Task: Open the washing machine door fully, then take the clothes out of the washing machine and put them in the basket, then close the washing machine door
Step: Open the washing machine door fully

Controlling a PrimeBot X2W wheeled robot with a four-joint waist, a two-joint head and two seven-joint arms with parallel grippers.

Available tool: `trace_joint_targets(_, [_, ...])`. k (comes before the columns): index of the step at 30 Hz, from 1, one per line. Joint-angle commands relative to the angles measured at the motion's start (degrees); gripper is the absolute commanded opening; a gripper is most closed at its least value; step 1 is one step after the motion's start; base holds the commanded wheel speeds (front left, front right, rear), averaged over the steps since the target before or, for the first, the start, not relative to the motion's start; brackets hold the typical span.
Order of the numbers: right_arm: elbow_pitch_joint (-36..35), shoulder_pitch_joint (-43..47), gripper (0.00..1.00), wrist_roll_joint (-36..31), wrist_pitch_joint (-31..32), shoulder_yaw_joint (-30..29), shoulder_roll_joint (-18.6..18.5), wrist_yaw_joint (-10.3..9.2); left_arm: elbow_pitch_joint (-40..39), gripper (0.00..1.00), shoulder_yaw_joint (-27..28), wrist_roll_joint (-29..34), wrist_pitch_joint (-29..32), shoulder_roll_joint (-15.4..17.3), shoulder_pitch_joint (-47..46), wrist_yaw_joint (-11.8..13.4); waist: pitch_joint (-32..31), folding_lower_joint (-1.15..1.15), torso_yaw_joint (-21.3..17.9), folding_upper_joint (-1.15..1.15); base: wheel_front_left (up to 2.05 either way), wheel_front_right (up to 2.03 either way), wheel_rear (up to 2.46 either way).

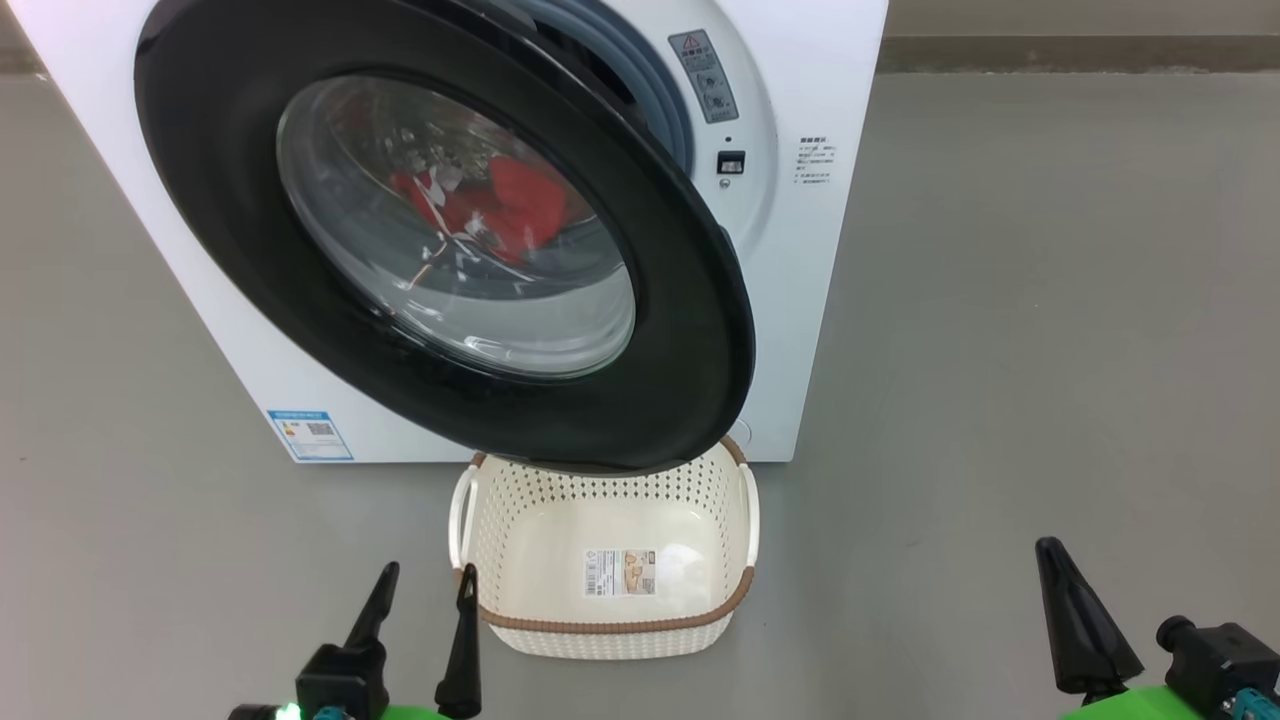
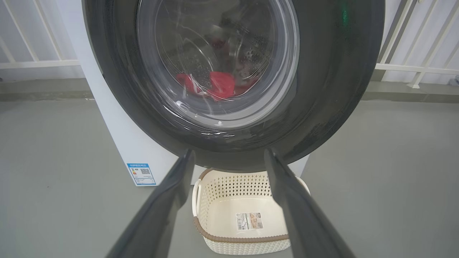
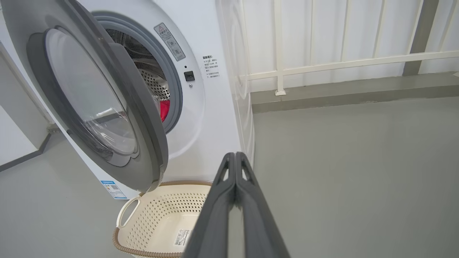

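My left gripper [image 1: 427,578] is spread wide and holds nothing. My right gripper [image 1: 1052,556] has its two fingers pressed flat together, also on nothing. Both hang low over the grey floor [image 1: 1050,330], well apart from the work. The door [image 1: 520,335] of the washing machine [image 1: 810,300] stands only partly open, hinged on my left with its free edge on my right. Its lower edge hangs over the far end of the basket [image 1: 620,627], which sits on the floor right against the machine's front. The red clothes [image 1: 522,205] lie in the drum, seen through the glass. I judge the first step is barely begun, and the trouble lies there. The door's rim is glossy and curved, so closed fingers pushing it could skid off or jab the glass. I cannot tell how much gap separates the door's bottom from the basket's rim; if there is none, the swing drags the basket aside. If I reach in before the door is fully open, my forearm knocks it. Clothes pulled out carelessly could snag on the rubber seal or fall on the floor.
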Motion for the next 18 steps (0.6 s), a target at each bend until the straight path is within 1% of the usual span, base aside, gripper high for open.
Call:
trace_joint_targets(1, [-2.43,-1.74,0.0,1.4,-0.37,1.92,-0.79,0.03,-1.3,1.0,2.01,-0.06,-0.52,0.49,-1.0,-0.2,0.22,0.0,0.05,0.0,0.0,0.0,0.0])
trace_joint_targets(3, [-3.25,-2.44,0.0,3.97,-0.37,2.1,-0.79,0.03,-1.47,1.0,2.07,-0.13,-0.52,0.49,-1.16,-0.18,0.44,0.0,0.08,0.0,0.0,0.0,0.0])
trace_joint_targets(6, [-4.07,-3.87,0.0,10.2,-0.37,1.99,-0.79,0.03,-1.75,1.0,2.14,-0.09,-0.52,0.48,-1.4,-0.1,0.89,0.0,0.12,0.0,0.0,0.0,0.0])
trace_joint_targets(9, [-4.29,-6.33,0.0,21.2,-0.37,1.81,-0.79,0.03,-2.26,1.0,2.1,0.03,-0.52,0.47,-1.8,0.0,1.82,0.0,0.21,0.0,0.0,0.0,0.0])
trace_joint_targets(14, [-3.42,-11.69,0.0,35.8,-0.37,2.52,-0.85,0.03,-3.15,1.0,1.91,0.1,-0.52,0.45,-2.88,0.16,3.88,0.0,0.63,0.0,0.0,0.0,0.0])
trace_joint_targets(18, [-1.71,-16.83,0.0,48.18,1.54,2.75,-2.59,0.03,-3.93,1.0,1.71,0.17,-0.52,0.44,-3.79,0.45,5.78,0.0,0.95,0.0,0.0,0.0,0.0])
